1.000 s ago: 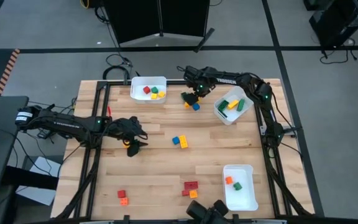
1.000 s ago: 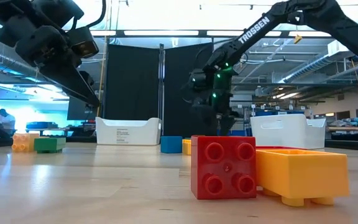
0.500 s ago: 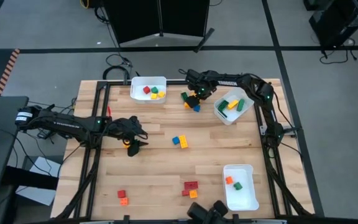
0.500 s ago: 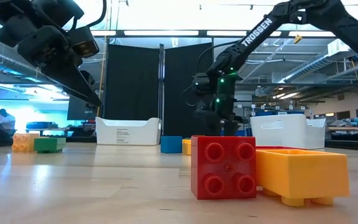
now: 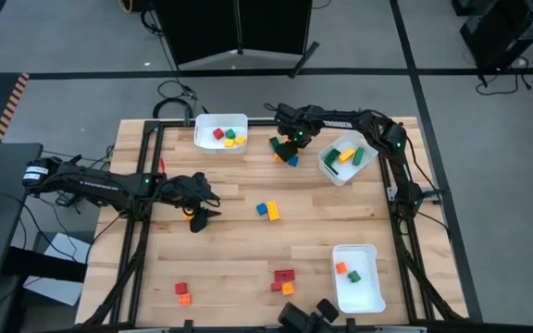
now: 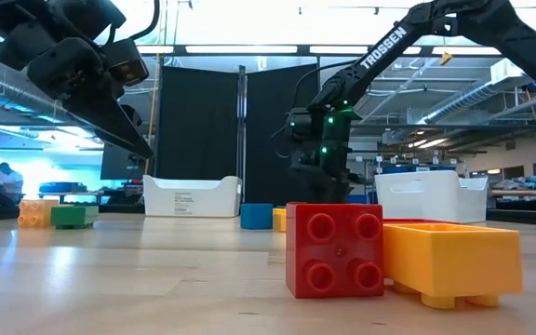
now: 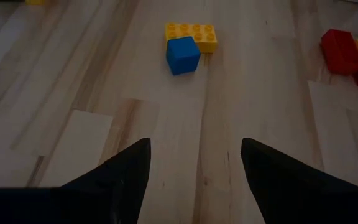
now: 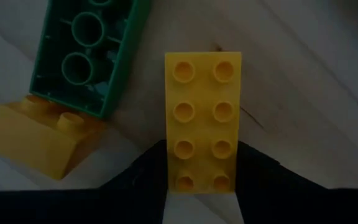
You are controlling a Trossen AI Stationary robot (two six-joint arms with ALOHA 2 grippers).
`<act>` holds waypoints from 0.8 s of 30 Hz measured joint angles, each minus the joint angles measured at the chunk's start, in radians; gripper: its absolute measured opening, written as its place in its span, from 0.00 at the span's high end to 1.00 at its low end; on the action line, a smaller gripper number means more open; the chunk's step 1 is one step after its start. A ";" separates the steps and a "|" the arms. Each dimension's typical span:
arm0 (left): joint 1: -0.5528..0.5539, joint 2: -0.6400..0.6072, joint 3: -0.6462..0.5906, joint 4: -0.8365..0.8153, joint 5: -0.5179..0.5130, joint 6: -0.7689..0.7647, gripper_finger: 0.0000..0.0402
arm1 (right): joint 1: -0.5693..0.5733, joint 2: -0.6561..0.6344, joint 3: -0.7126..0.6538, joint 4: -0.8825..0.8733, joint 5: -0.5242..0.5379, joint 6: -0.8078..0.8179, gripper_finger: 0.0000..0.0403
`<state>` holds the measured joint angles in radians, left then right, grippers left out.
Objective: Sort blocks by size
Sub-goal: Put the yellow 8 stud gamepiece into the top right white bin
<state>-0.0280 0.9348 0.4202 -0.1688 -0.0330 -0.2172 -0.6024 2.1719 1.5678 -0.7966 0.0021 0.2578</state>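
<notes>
A slatted wooden worktop (image 5: pixel 248 240) stands on a grey floor, with black screens beyond its far edge.

Going by the high view as a clock face, nearest the camera edge loose blocks are not yet sorted: a red and orange pair (image 5: pixel 182 292) at 7 o'clock and a red and orange cluster (image 5: pixel 284 279) at 6 o'clock. The near bin (image 5: pixel 370 298) at 5 o'clock holds just an orange and a green piece.

At 9 o'clock the left gripper (image 5: pixel 200 211) hovers low over bare wood, fingers spread and holding nothing. Near the middle lies a blue and yellow pair (image 5: pixel 267 210).

Farther off, at 12 o'clock, the right gripper (image 5: pixel 290 143) is down over a small heap; its fingers have closed on either side of a long yellow brick (image 8: pixel 202 121), gripping it. A green brick (image 8: pixel 84 53) lies upside down just beside. The tilted bin (image 5: pixel 326 166) at 1 o'clock carries green and yellow bricks; the far bin (image 5: pixel 201 138) at 11 o'clock has red, yellow and green ones.

Sorting looks roughly half done.
</notes>
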 joint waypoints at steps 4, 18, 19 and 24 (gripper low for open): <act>0.000 0.000 0.000 -0.006 0.000 0.001 0.35 | 0.004 0.001 0.002 -0.008 -0.009 0.009 0.62; 0.000 0.000 0.000 -0.004 0.000 0.003 0.35 | 0.026 -0.098 -0.006 -0.123 -0.016 0.071 0.62; 0.000 0.000 0.000 -0.001 0.000 0.003 0.35 | 0.028 -0.114 -0.005 -0.127 -0.006 0.080 0.61; 0.000 0.000 0.000 0.037 0.000 0.003 0.35 | 0.036 -0.193 -0.004 -0.126 0.002 0.098 0.61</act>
<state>-0.0280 0.9348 0.4202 -0.1323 -0.0334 -0.2138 -0.5666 1.9788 1.5639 -0.9229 0.0044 0.3560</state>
